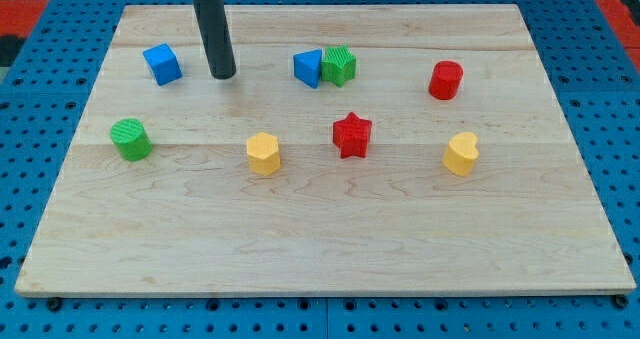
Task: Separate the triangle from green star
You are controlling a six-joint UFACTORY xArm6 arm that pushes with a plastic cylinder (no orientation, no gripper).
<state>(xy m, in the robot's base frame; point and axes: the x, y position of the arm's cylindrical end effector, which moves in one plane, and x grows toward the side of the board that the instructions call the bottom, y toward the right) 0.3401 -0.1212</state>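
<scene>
A blue triangle sits near the view's top centre, touching a green star on its right side. My tip rests on the board to the left of the triangle, roughly a block's width or more away from it. A blue cube lies just left of my tip. The rod rises straight up out of the view's top.
A green cylinder is at the left. A yellow hexagon block, a red star and a yellow heart-like block lie across the middle. A red cylinder is at the upper right. The wooden board rests on blue pegboard.
</scene>
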